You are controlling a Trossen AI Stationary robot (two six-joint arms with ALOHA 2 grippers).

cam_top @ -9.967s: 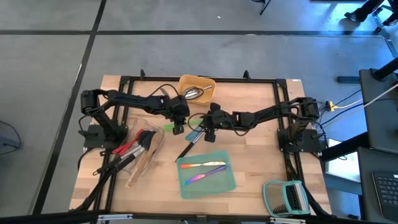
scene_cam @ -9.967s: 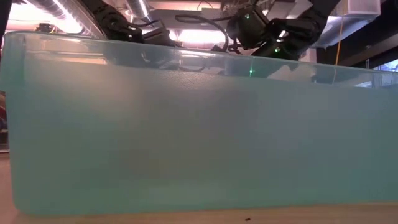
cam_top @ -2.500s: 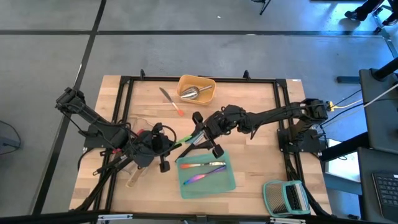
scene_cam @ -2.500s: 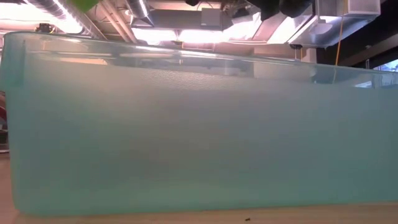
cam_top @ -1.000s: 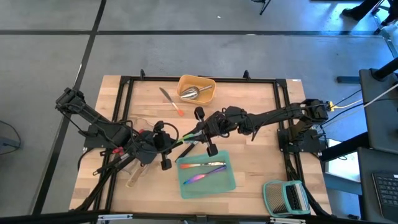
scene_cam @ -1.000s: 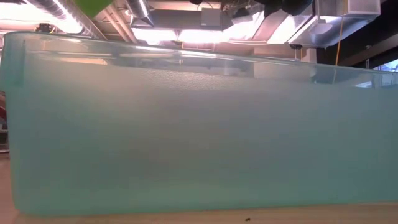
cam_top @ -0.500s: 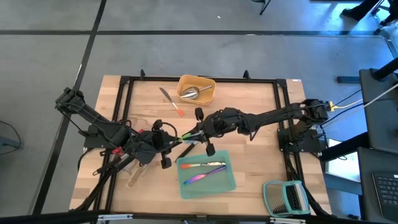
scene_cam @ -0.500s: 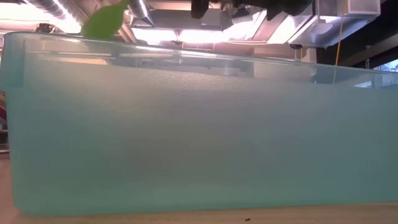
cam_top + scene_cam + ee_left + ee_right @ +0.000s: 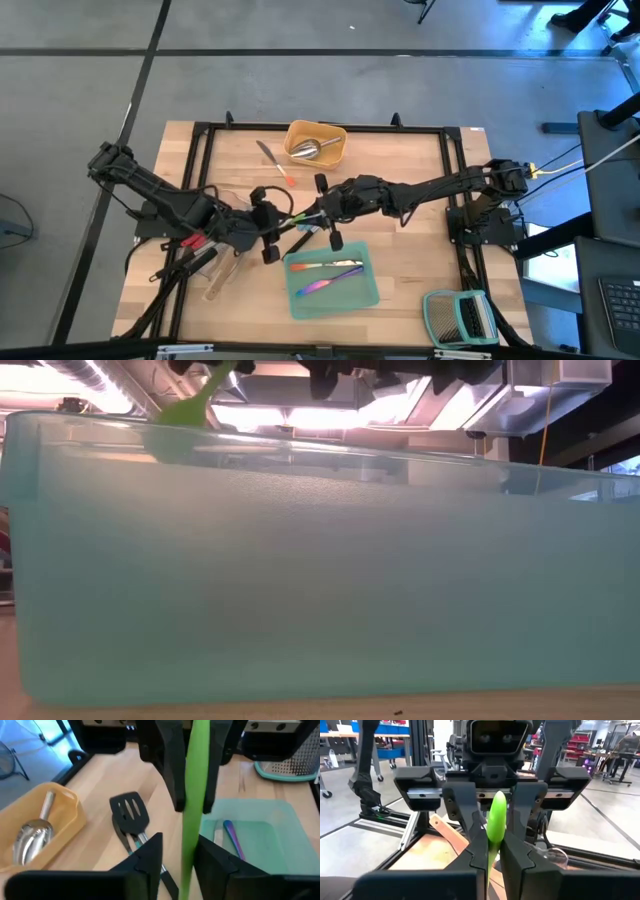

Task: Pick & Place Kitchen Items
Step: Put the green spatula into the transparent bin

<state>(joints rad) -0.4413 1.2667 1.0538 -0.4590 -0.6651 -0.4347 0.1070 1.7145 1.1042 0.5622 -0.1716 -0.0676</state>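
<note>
A green utensil [image 9: 296, 215] hangs above the middle of the table between my two grippers. My right gripper [image 9: 494, 852] is shut on it and comes level from the table's right. My left gripper [image 9: 180, 860] faces it from the left and is open, with a finger on either side of the green handle [image 9: 192, 795] and a gap showing on one side. In the low view the utensil's broad green end [image 9: 188, 405] slants down above the teal tray's wall [image 9: 320, 560]. My right gripper pinches the green utensil's handle [image 9: 495, 827] between its two fingers, at the end toward the table's right. The fingers lie level and come from the right, and the utensil sticks out ahead of them toward my left gripper. It is clear of the table, its far end tilted down.
A black spatula lies on the table under the grippers. A teal tray [image 9: 365, 290] with cutlery sits toward the near edge. At the far edge is a yellow tray [image 9: 332, 135] holding a steel scoop. A clear tray of utensils [image 9: 225, 250] sits left and a green-framed rack [image 9: 460, 318] near right.
My left gripper now has the green utensil's handle between its fingers. My right gripper has shut on it and has tipped. The utensil's broad green end has risen higher above the table.
</note>
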